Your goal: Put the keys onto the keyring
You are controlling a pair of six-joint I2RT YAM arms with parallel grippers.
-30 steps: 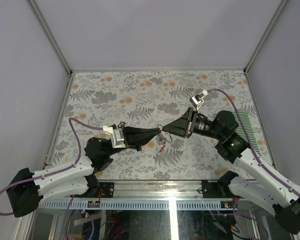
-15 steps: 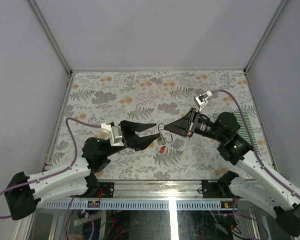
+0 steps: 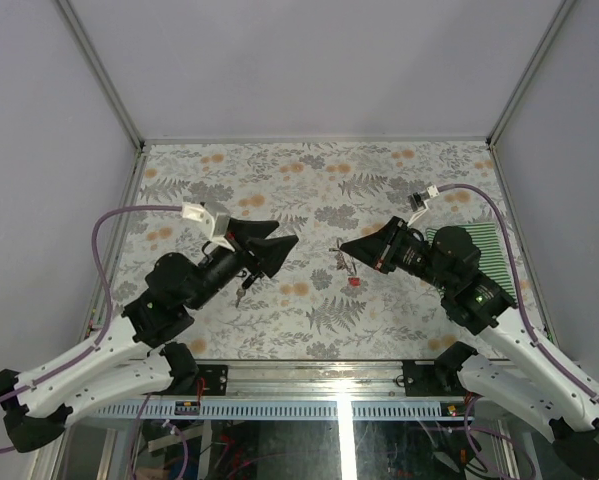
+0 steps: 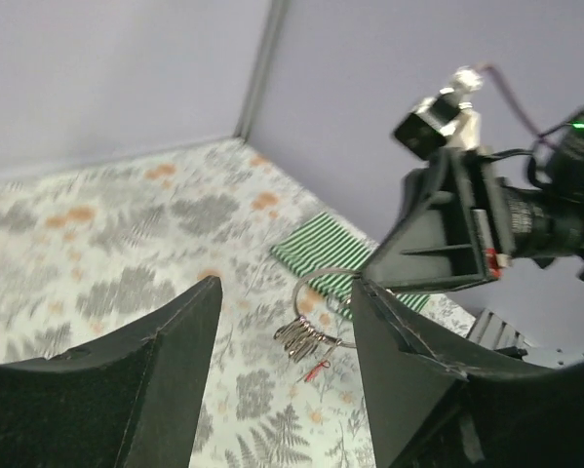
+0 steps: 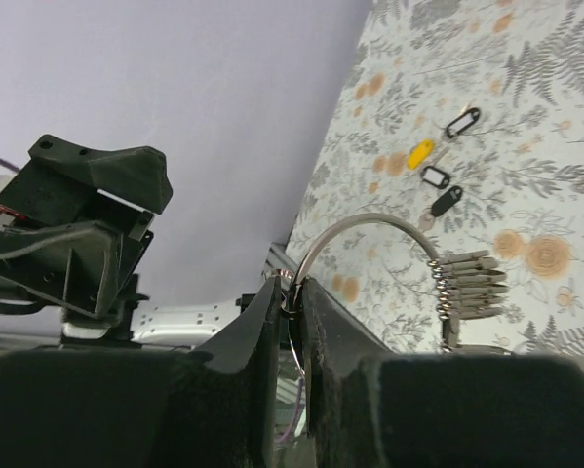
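Two tools share this step. Left of centre in the top view, the left tool (image 3: 287,231) stands released and empty, fingers (image 4: 165,351) spread wide, raised above the tabletop (image 3: 309,180). The loose keys (image 5: 436,176), tagged black and yellow, lie flat on the tabletop at the upper right of the right wrist view. Right of centre, the keyring (image 5: 369,222) hangs in the air, its wire clenched by the right tool (image 3: 342,247). A stack of keys (image 5: 472,283) and the red-tagged key (image 3: 354,282) dangle below it.

Recommended procedure:
- Hold the right tool clamped and steady.
- Lower the left tool over one loose key.
- Grip the tag rather than the blade, leaving the key's hole free for the wire.

A thin, flat key is likely to slip from the pads.

One second earlier, the left tool was closed, tip to tip with the right tool at the ring. It is now withdrawn toward the left and open. The right tool has shifted right and carries the ring alone.
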